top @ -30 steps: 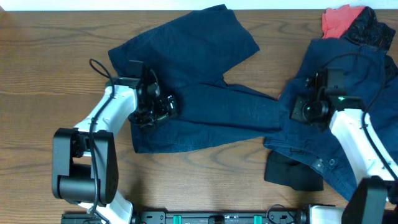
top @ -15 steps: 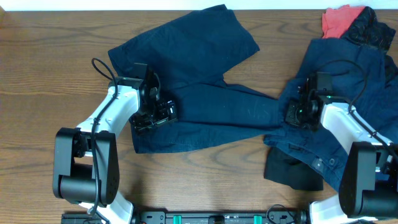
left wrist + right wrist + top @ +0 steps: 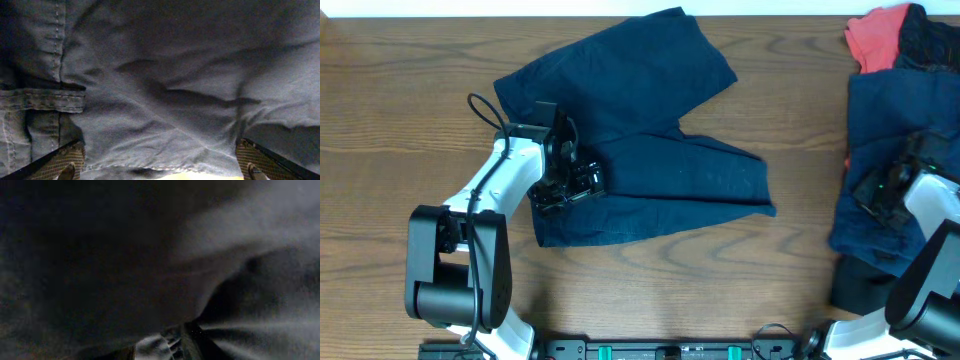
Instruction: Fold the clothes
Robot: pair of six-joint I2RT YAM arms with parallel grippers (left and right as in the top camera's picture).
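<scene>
Navy shorts (image 3: 650,130) lie spread flat across the middle of the table. My left gripper (image 3: 565,182) rests on their waist end at the left. In the left wrist view its fingers (image 3: 160,172) are wide apart, with the fabric's stitched hem (image 3: 165,125) between them. A second navy garment (image 3: 880,120) lies bunched at the right edge. My right gripper (image 3: 878,190) is on it, and the dark right wrist view shows its jaws (image 3: 170,347) part open on gathered cloth. A coral-red piece (image 3: 870,40) and a black piece (image 3: 925,30) lie at the far right corner.
More black fabric (image 3: 855,290) sticks out under the right-hand pile near the front edge. Bare wooden table (image 3: 800,170) separates the spread shorts from the right-hand pile. My left arm's cable (image 3: 480,108) loops over the table beside the shorts.
My right gripper has dragged the second navy garment and the black fabric under it to the right, away from the spread shorts. The left gripper has stayed in place.
</scene>
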